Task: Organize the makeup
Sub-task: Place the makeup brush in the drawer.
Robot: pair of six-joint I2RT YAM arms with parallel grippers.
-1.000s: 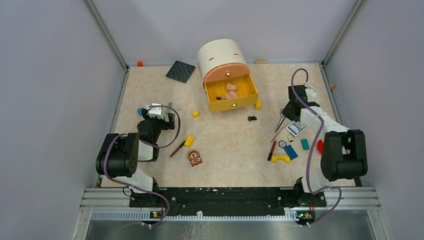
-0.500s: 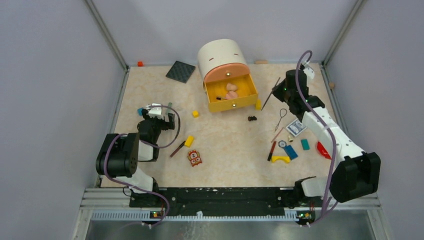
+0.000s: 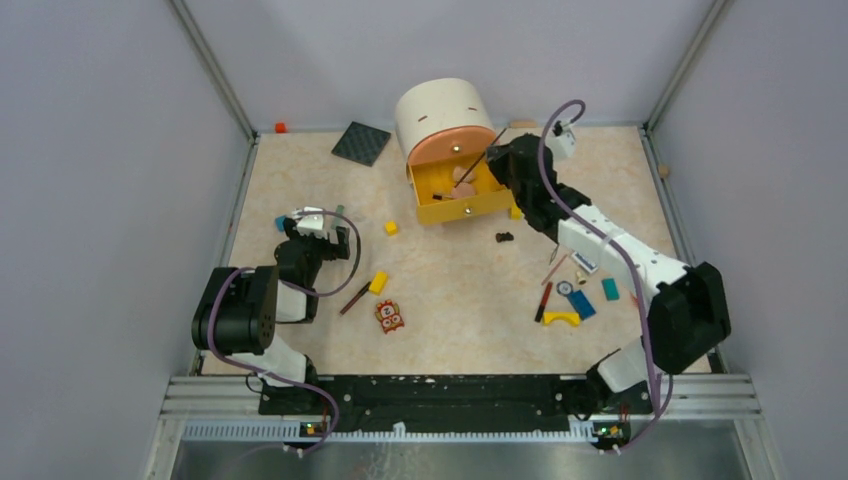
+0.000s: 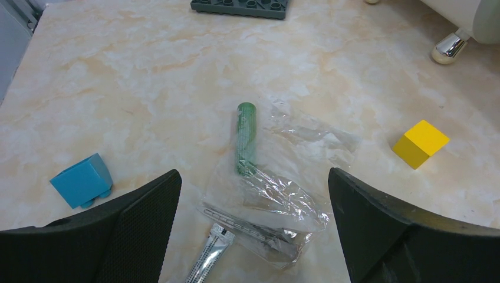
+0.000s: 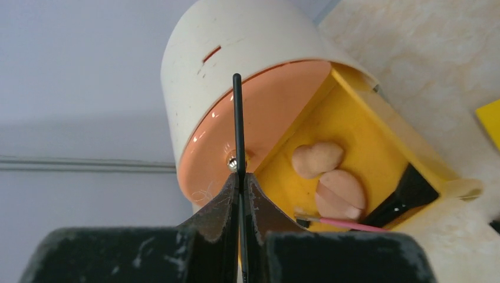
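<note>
My right gripper [image 3: 497,160] [image 5: 242,180] is shut on a thin black stick [image 5: 237,118] and holds it over the open yellow drawer [image 3: 463,205] of the white and peach organizer [image 3: 447,115]. The drawer [image 5: 359,127] holds two beige sponges [image 5: 318,159], a pink-handled brush [image 5: 348,224] and a black brush [image 5: 407,191]. My left gripper [image 3: 318,225] [image 4: 252,177] is open above a short green tube [image 4: 246,138] and a crumpled clear wrapper [image 4: 295,194]. A red pencil [image 3: 543,300] and a dark brown pencil [image 3: 354,298] lie on the table.
A silver sachet [image 4: 209,256], blue block [image 4: 82,180] and yellow cube [image 4: 420,143] lie near the left gripper. Grey baseplate [image 3: 361,143] at the back left. Owl tile [image 3: 389,316], yellow block [image 3: 379,283], yellow arch [image 3: 561,319], teal block [image 3: 610,289] on the table.
My right arm has lifted the thin black stick from the right side and swung left to the open drawer. The left arm has not moved.
</note>
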